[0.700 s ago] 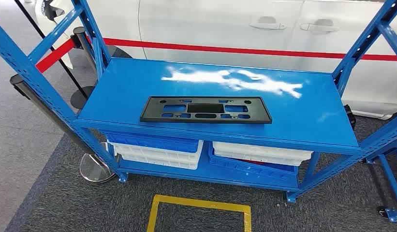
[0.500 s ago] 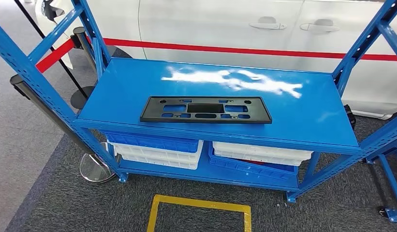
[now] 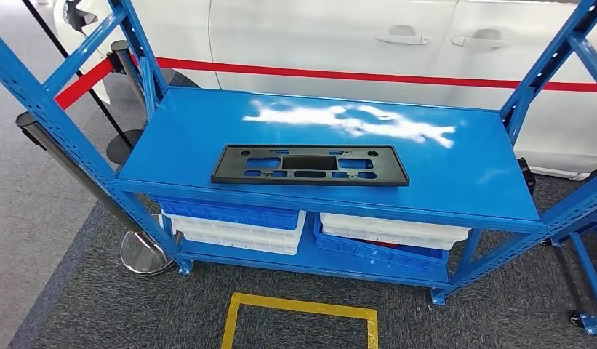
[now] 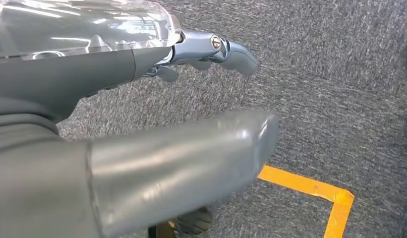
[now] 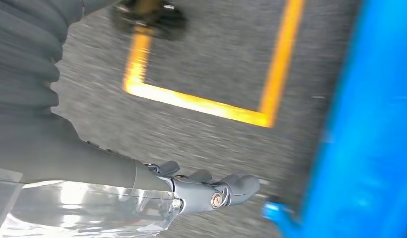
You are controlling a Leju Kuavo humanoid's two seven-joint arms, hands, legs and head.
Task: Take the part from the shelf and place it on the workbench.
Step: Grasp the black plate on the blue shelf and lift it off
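Blue shelf (image 3: 455, 167) holds your flat black part (image 3: 310, 165); it looks light, stiff, thin. Grasp both short ends. Left hand (image 4: 191, 114) and right hand (image 5: 191, 191) hang empty, fingers apart.

shelf frame (image 3: 59, 127): its blue uprights run out past the top and both side edges, so their height cannot be told.
white car (image 3: 331, 40): cut off at the top edge; just the lower doors and handles can be seen.
bins (image 3: 237, 225): white and blue, tucked under the top shelf board; their contents are hidden.
red item (image 3: 368, 243): a sliver between the right-hand bins, too little to identify.
yellow floor marking (image 3: 299, 313): near side cut off by the bottom edge.
left hand (image 4: 191, 114): thumb blurred and close; fingers in view above it.
right hand (image 5: 201, 191): fairly sharp; floor behind it smeared by motion blur; blue shelf beside it a featureless streak.
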